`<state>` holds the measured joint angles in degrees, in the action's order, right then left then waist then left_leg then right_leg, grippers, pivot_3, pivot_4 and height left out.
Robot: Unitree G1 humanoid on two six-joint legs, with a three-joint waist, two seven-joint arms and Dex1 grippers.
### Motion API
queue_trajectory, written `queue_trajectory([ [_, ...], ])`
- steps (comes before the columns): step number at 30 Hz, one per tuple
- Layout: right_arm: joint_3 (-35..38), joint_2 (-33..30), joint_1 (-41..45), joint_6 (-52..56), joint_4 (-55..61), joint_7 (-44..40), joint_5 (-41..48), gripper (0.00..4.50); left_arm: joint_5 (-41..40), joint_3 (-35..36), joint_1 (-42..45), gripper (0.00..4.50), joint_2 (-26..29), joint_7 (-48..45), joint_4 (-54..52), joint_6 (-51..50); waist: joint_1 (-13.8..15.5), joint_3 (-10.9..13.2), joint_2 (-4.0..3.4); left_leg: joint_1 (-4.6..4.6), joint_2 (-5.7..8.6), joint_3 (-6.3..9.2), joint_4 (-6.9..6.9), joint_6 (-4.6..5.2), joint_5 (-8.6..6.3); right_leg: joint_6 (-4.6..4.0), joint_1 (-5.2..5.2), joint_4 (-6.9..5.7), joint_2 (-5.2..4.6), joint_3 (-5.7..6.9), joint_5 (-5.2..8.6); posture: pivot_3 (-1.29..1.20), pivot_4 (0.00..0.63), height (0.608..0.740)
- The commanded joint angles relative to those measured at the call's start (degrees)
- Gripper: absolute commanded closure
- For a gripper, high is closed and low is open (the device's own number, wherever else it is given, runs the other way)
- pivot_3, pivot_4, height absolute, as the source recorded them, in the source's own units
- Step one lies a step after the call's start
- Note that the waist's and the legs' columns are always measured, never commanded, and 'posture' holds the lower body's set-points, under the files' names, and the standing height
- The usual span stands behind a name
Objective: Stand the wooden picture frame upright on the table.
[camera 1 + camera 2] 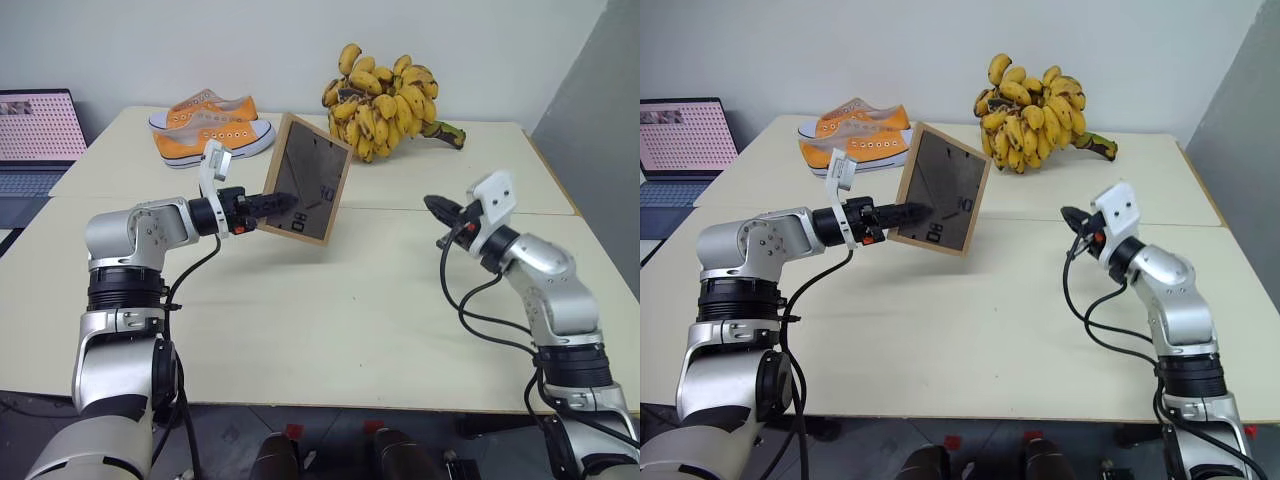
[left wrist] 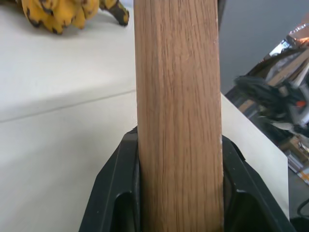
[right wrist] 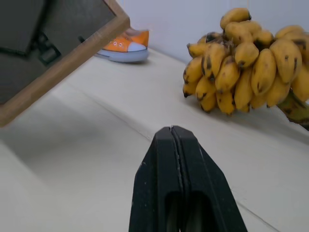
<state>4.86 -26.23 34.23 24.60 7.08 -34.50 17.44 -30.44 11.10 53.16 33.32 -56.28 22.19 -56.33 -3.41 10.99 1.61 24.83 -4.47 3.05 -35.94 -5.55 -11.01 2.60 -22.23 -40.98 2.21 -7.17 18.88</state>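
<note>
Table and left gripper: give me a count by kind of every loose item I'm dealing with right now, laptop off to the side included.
Wooden picture frame, clamped in the left gripper: 1
Orange sneakers: 2
Banana bunch: 1
Laptop, beside the table: 1
Total: 5

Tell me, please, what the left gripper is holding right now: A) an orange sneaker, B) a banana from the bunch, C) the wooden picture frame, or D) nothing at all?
C: the left gripper has its fingers clamped on either side of the wooden picture frame, holding it tilted above the table.
</note>
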Motion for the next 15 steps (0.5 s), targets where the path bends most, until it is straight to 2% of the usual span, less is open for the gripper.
queue_trajectory([
  [1, 2.3, 2.01, 7.48, 8.76, 10.22, 4.14, 7.57, 3.75, -2.99, 1.58, 0.28, 3.2, 0.39, -0.04, -5.46, 0.21, -0.01, 0.05, -0.09, 0.0, 0.0, 0.0, 0.0, 0.0, 0.0, 0.0, 0.0, -0.01, 0.0, 0.0, 0.0, 0.0, 0.15, 0.74],
  [4, 2.55, 4.45, 10.56, 13.8, 13.53, 6.92, 11.6, 3.09, -3.66, 0.68, -0.63, 3.2, 0.74, -0.63, -7.37, 0.09, 0.09, 0.05, -0.09, 0.0, -0.01, 0.02, 0.0, 0.0, 0.0, 0.0, -0.01, -0.02, 0.0, 0.03, 0.0, 0.0, 0.15, 0.74],
  [15, -2.25, 9.48, 12.1, 12.45, 10.1, 7.53, 11.92, 3.09, -9.73, -0.03, -0.81, 3.2, -1.02, 1.44, -17.83, -5.72, 0.35, 0.05, -0.09, 0.04, 0.0, 0.02, -0.01, 0.0, 0.0, 0.0, -0.01, 0.02, -0.01, 0.03, 0.0, 0.0, 0.15, 0.74],
])
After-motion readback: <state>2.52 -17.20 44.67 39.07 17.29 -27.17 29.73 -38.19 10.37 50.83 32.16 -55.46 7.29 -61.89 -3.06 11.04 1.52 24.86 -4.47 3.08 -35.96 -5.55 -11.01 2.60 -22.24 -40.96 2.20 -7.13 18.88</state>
